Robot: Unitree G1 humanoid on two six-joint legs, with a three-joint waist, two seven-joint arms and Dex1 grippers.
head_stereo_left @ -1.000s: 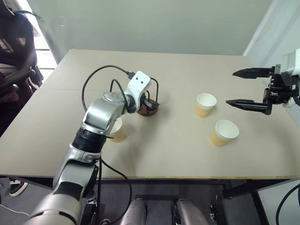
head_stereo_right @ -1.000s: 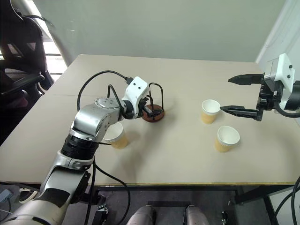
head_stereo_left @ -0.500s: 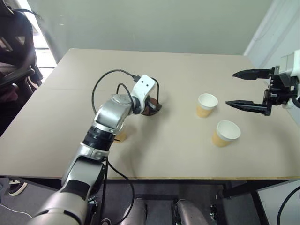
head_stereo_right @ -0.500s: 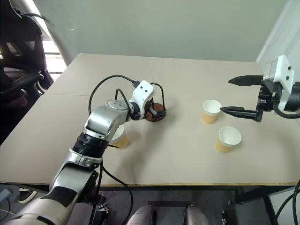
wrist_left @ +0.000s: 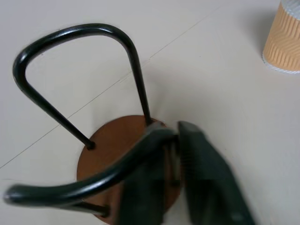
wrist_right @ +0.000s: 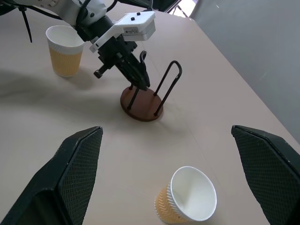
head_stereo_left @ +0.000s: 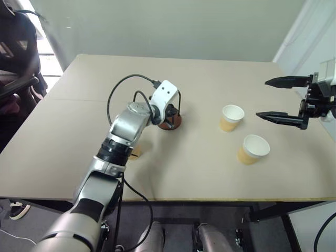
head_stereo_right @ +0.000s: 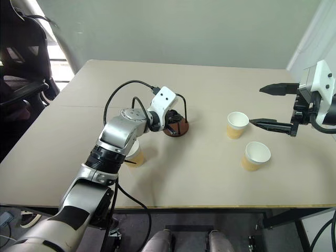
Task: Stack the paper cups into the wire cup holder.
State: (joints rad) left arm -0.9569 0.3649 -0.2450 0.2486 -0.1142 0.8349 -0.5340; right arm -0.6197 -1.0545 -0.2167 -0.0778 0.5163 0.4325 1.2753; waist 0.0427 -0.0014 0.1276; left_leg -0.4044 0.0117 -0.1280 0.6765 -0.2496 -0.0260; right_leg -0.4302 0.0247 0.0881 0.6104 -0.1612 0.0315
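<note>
My left gripper (wrist_right: 140, 77) is closed on a loop of the wire cup holder (wrist_right: 142, 104), its arm blocking the cup (head_stereo_right: 133, 153) under it. Two cups (head_stereo_left: 231, 116) (head_stereo_left: 252, 148) sit near each other at right, with open table (head_stereo_left: 199, 157) between them and the holder. My right gripper (head_stereo_left: 281, 98) hangs spread above that side.

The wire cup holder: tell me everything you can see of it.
The wire cup holder has a round reddish-brown disc base, wood by its look, flat on the beige table. Thin black wire loops stand upright from the base, bent round at the top. It holds no cup. The left gripper is shut on one of the loops. It stands left of two paper cups, with a third nearer the left arm.
</note>
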